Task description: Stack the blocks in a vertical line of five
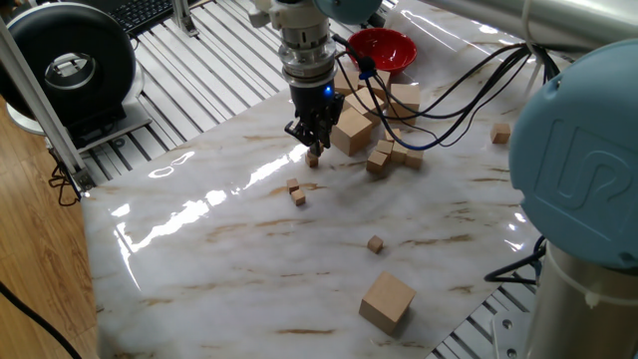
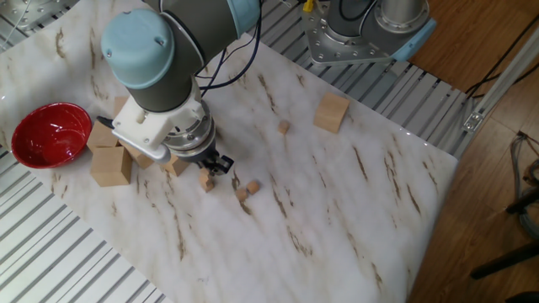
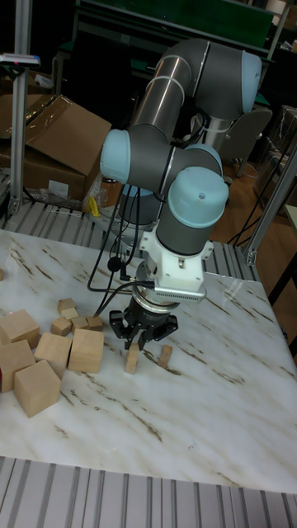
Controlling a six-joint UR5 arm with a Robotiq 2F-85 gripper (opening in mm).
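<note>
My gripper (image 1: 312, 148) (image 2: 208, 168) (image 3: 136, 340) points straight down at the marble table, its fingers shut on the top block of a short upright stack of tiny light-wood blocks (image 1: 312, 160) (image 2: 207, 182) (image 3: 132, 360). The stack's lower end rests on the table. Two more tiny blocks (image 1: 296, 191) (image 2: 248, 189) lie close together just in front of it; the tall fixed view shows them lined up end to end. Another tiny block (image 1: 375, 243) (image 2: 285, 127) lies alone farther out.
A cluster of medium and large wooden cubes (image 1: 377, 145) (image 2: 109, 156) (image 3: 49, 351) lies right behind the gripper. A red bowl (image 1: 382, 48) (image 2: 47, 135) stands beyond them. One large cube (image 1: 387, 300) (image 2: 332, 112) sits near the table's edge.
</note>
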